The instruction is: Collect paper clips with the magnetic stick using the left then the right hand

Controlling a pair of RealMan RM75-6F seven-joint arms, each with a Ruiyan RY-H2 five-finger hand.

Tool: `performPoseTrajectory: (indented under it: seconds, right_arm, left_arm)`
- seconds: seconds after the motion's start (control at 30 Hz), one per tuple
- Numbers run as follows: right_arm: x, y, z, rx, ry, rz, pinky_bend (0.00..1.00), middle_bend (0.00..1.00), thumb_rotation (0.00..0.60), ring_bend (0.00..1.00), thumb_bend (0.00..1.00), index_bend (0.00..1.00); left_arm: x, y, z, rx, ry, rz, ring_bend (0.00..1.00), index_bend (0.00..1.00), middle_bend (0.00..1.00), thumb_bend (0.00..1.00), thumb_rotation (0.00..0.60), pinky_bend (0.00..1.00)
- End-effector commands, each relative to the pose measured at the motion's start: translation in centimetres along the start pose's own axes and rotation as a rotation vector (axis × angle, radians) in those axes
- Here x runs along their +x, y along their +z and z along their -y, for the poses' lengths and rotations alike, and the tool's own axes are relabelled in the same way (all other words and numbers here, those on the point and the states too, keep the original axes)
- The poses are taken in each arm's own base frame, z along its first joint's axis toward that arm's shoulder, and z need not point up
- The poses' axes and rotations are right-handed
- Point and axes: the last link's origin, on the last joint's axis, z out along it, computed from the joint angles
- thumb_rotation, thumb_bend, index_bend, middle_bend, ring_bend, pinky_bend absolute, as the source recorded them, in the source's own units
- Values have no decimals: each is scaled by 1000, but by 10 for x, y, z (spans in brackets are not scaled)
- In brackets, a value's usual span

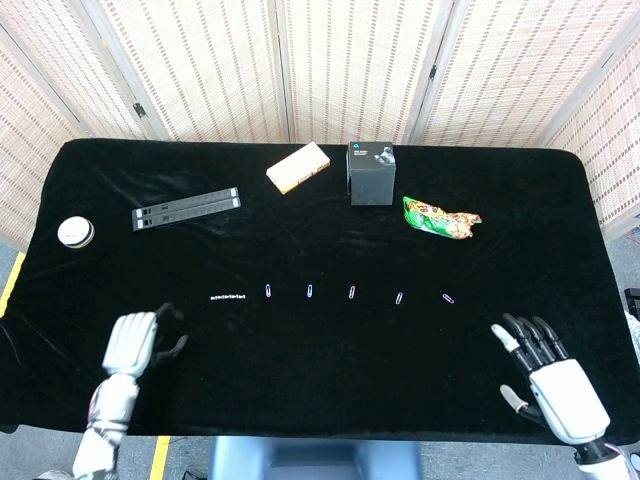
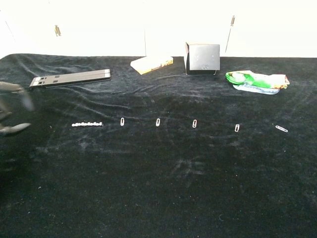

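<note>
Left hand (image 1: 137, 342) raised over the near left of the table, fingers apart and holding nothing; right hand (image 1: 553, 376) raised at the near right edge, fingers spread, empty.

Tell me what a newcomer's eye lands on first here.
A neat row of paper clips runs across the middle of the black table, with the beaded magnetic stick lying at its left end. The left hand hangs near that stick, empty; the right hand hovers open at the near right edge. A bright green snack bag stands out at the back.
</note>
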Motion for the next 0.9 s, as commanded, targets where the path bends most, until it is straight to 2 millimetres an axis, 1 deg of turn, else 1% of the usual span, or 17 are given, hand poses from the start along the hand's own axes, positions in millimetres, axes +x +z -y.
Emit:
performPoseTrajectory:
  seconds: [0.03, 0.17, 0.3, 0.5, 0.77, 0.9]
  right_arm:
    - [1, 4, -4, -10, 8, 9, 0, 0, 600, 0, 291, 0]
    - [3, 7, -10, -28, 24, 11, 0, 0, 600, 0, 291, 0]
    - [4, 8, -12, -39, 32, 13, 0, 0, 600, 0, 291, 0]
    - [5, 8, -17, -63, 36, 13, 0, 0, 600, 0, 291, 0]
    - [5, 8, -19, -80, 36, 11, 0, 0, 600, 0, 291, 0]
    - [5, 8, -20, -86, 35, 9, 0, 0, 600, 0, 291, 0]
  left_arm:
    - [-7, 34, -20, -6, 9, 42, 1000, 474, 1000, 401, 600, 1000]
    - [-14, 49, -25, -3, 13, 85, 1000, 467, 1000, 425, 600, 1000]
    - [-22, 61, -28, -6, 38, 107, 1000, 456, 1000, 425, 600, 1000]
    - [-33, 82, -28, 7, 59, 124, 1000, 447, 1000, 421, 600, 1000]
    - [-40, 94, -22, 19, 124, 84, 1000, 467, 1000, 410, 600, 1000]
    - [-46, 98, -19, 21, 136, 86, 1000, 474, 1000, 410, 600, 1000]
